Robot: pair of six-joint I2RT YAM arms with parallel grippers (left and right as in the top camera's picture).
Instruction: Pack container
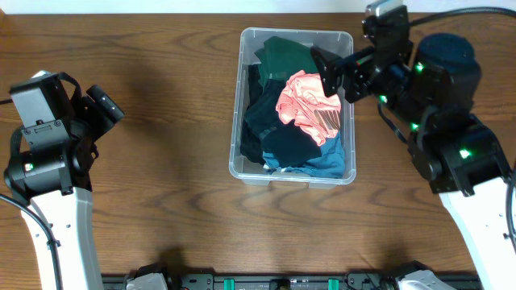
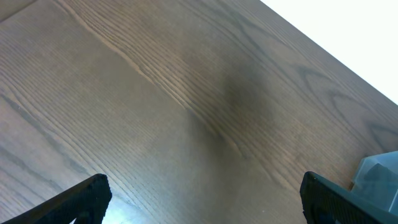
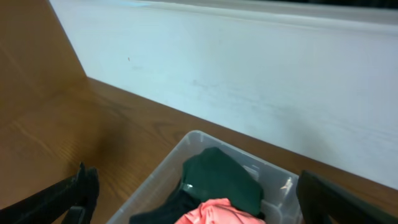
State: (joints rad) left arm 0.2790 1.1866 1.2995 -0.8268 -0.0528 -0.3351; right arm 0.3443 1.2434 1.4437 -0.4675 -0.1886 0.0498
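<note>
Holds green, pink and teal garments (image 1: pixel 306 105) in clear container (image 1: pixel 235 165), long axis near-to-far. Wide open at both jaws, empty.

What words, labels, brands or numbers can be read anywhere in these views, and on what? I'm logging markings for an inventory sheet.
No text can be read in any view.
Container: no label shows; clothes cover its base.
Pink garment and dark green garment: no print or tag in sight.
Right arm: only green lights, no lettering visible.
Fittings at the table's near edge: too small to tell.
</note>
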